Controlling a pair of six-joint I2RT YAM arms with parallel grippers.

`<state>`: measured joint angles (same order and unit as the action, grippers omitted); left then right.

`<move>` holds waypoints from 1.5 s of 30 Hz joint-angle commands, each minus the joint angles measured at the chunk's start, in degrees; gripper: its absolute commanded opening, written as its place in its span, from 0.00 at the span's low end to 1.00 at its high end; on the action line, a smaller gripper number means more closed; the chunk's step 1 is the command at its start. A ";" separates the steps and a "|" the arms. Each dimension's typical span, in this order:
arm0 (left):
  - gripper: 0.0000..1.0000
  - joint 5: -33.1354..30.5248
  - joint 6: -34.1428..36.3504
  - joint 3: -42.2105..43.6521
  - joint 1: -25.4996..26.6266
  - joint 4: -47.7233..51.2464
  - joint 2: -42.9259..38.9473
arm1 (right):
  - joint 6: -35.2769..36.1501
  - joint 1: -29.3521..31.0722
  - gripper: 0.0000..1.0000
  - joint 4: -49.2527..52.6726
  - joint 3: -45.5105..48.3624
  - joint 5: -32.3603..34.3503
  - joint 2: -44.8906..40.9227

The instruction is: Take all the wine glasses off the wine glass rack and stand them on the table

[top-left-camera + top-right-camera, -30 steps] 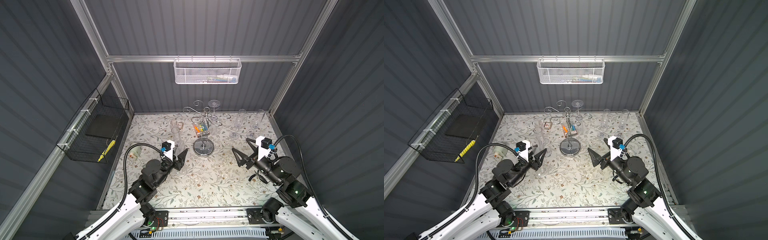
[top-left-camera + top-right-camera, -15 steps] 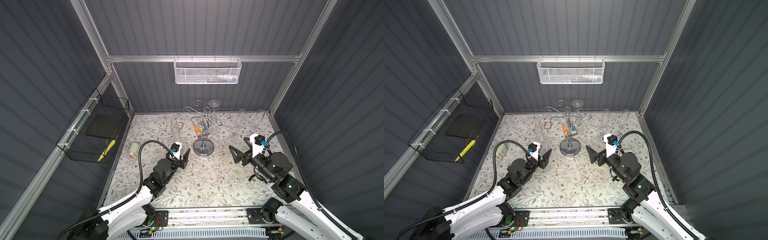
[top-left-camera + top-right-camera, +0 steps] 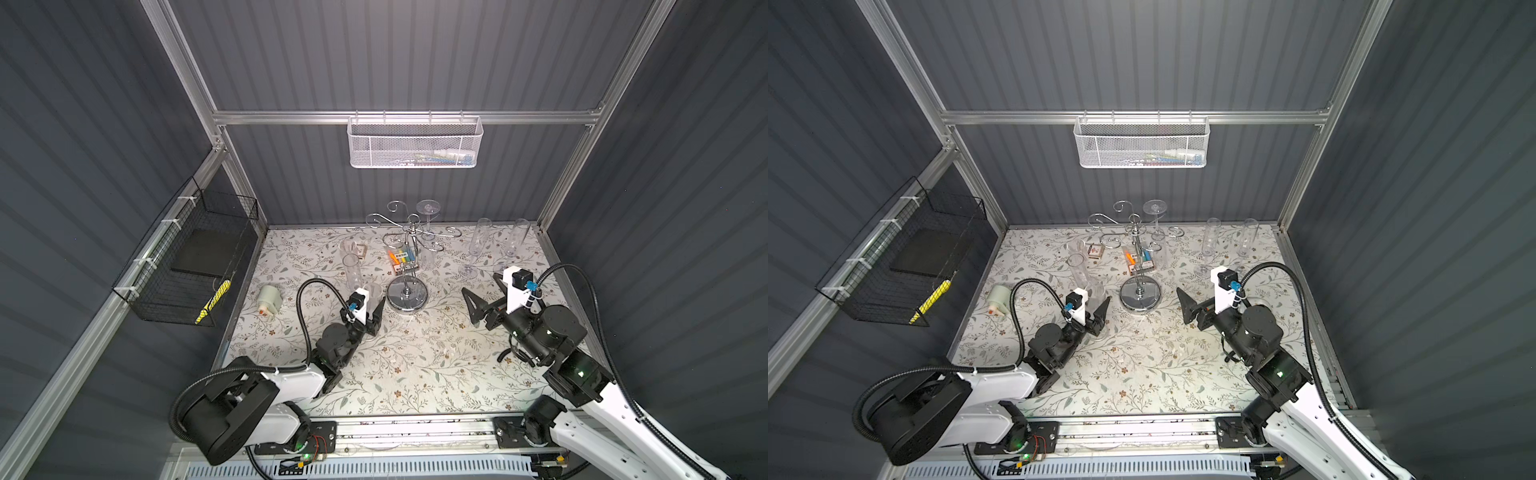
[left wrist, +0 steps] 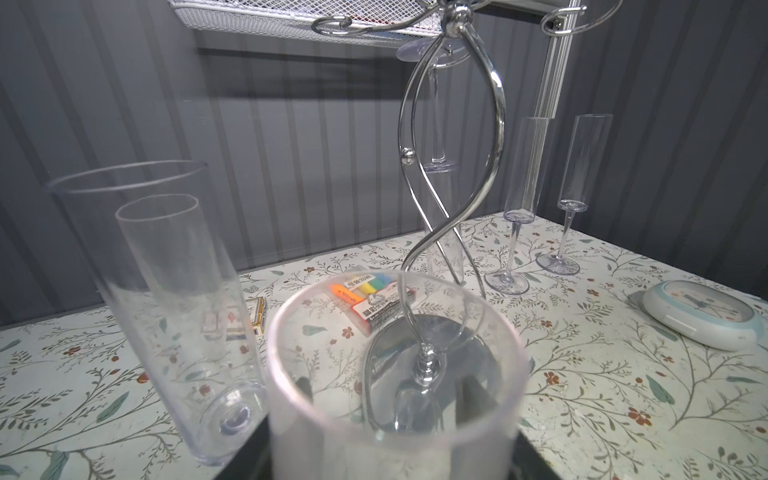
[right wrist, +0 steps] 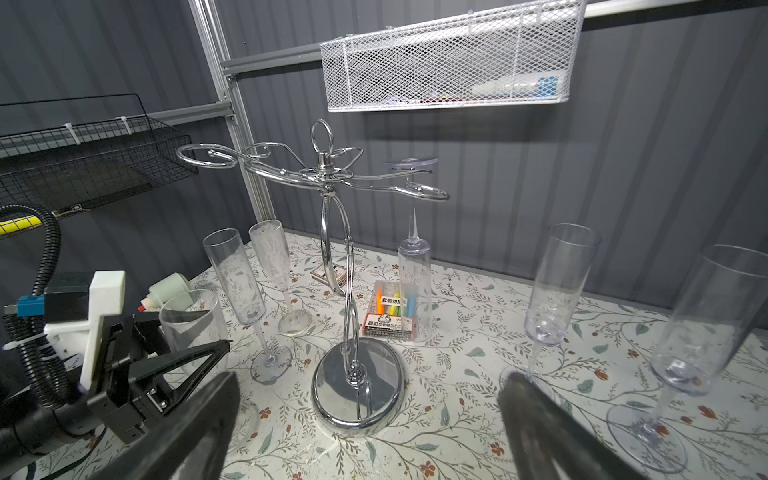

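left arm (image 3: 291, 380): has sunk low and stretched forward, its big black shoulder joint (image 3: 224, 411) now swung into both top views | left gripper (image 3: 375, 309): has carried the clear cylindrical wine glass (image 3: 373, 291) it clasps closer to the disc base of the shiny chrome wire wine glass rack (image 3: 407, 296) | right gripper (image 3: 471, 307): has edged slightly toward the centre and back

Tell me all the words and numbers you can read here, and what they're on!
Nothing here reads clearly enough to quote.
Pack of coloured markers: Chinese characters on its label, too small to read for sure.
Small card box: print too blurred.
Clock: marks on its face too blurred.
White mesh basket: the things inside show no readable label.
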<state>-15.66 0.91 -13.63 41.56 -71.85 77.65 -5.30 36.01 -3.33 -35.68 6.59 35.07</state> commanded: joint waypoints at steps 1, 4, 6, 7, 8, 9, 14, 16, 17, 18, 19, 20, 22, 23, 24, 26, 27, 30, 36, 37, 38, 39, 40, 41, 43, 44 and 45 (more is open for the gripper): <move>0.42 -0.76 0.59 1.29 -0.39 -13.79 3.24 | 0.76 -0.02 0.99 -0.15 -1.38 1.28 0.05; 0.42 -1.39 0.41 1.34 -0.54 -15.46 5.25 | 0.66 0.00 0.99 0.25 -1.19 1.32 0.17; 0.42 -1.26 0.58 1.32 -0.52 -15.77 5.98 | 0.64 0.02 0.99 0.41 -1.07 1.32 0.13; 0.42 -1.30 0.69 1.24 -0.52 -15.75 6.18 | 0.64 0.00 0.99 0.48 -1.02 1.32 0.13; 0.42 -1.36 0.68 1.14 -0.60 -15.77 6.37 | 0.60 -0.05 0.99 0.57 -1.01 1.40 0.09; 0.42 -1.49 0.63 1.10 -0.60 -15.79 6.63 | 0.66 0.02 0.99 0.61 -1.04 1.46 0.09; 0.42 -2.66 -0.58 1.70 -0.69 -15.73 7.67 | 0.38 0.03 0.99 0.76 -0.89 1.35 0.05; 0.41 -3.09 -0.95 2.00 -0.69 -15.75 8.29 | 0.29 -0.03 0.99 0.81 -0.95 1.35 -0.07; 0.41 -3.22 -0.98 2.03 -0.68 -15.75 8.57 | 0.29 0.02 0.99 0.94 -0.87 1.24 -0.03; 0.41 -3.46 -0.99 2.27 -0.68 -15.80 8.79 | 0.29 -0.02 0.99 0.96 -0.83 1.24 -0.16; 0.41 -3.45 -1.01 2.33 -0.69 -15.78 8.95 | 0.30 0.03 0.99 0.96 -0.84 1.32 -0.14; 0.41 -3.50 -1.00 2.38 -0.70 -15.79 9.05 | 0.29 0.01 0.99 1.05 -0.87 1.34 -0.23; 0.42 -3.90 -0.91 2.38 -0.69 -15.80 9.43 | 0.21 0.00 0.99 1.13 -0.86 1.40 -0.22; 0.42 -4.13 -0.78 2.38 -0.71 -15.78 9.70 | 0.10 0.02 0.99 1.14 -0.82 1.57 -0.19; 0.44 -4.20 -0.58 2.36 -0.69 -15.79 10.03 | -0.04 0.03 0.99 1.21 -0.95 1.84 -0.23; 0.51 -4.27 -0.49 2.45 -0.75 -15.76 10.50 | -0.15 0.02 0.99 1.30 -0.92 1.72 -0.20; 0.57 -4.30 -0.64 2.39 -0.74 -15.74 10.70 | -0.23 0.00 0.99 1.31 -0.94 1.67 -0.29; 0.69 -4.42 -0.90 2.64 -0.70 -15.71 10.38 | -0.32 0.01 0.99 1.48 -0.95 1.67 -0.60; 0.83 -4.67 -0.73 2.66 -0.69 -15.69 9.39 | -0.66 -0.03 0.99 1.91 -0.82 2.07 -1.21; 0.84 -4.58 -0.73 2.73 -0.69 -15.68 9.13 | -0.71 0.02 0.99 1.82 -0.87 1.98 -1.14; 0.85 -4.48 -0.73 2.83 -0.70 -15.68 8.77 | -0.75 0.03 0.99 1.83 -0.86 1.88 -1.21; 0.86 -4.34 -0.69 3.03 -0.74 -15.68 8.34 | -0.70 0.02 0.99 1.79 -0.82 1.77 -1.21; 0.88 -4.25 -0.73 3.14 -0.70 -15.68 7.79 | -0.84 -0.04 0.99 1.75 -0.87 1.68 -1.23; 0.99 -4.13 -0.65 3.40 -0.69 -15.61 7.17 | -0.81 0.02 0.99 1.75 -0.95 1.61 -1.15; 1.00 -4.24 -0.34 3.92 -0.70 -14.90 5.07 | -0.74 -0.03 0.99 1.83 -1.01 1.31 -1.18; 1.00 -4.59 -0.18 4.12 -0.69 -13.89 3.50 | -0.61 0.02 0.99 1.96 -1.04 0.98 -1.17; 1.00 -4.78 -0.07 4.07 -0.70 -11.99 1.35 | -0.48 -0.03 0.99 2.09 -1.19 0.68 -1.20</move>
<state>-19.33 -0.19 -10.26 41.15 -84.84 83.07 -5.58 36.01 -1.61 -35.68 7.73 34.39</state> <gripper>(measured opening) 0.995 0.989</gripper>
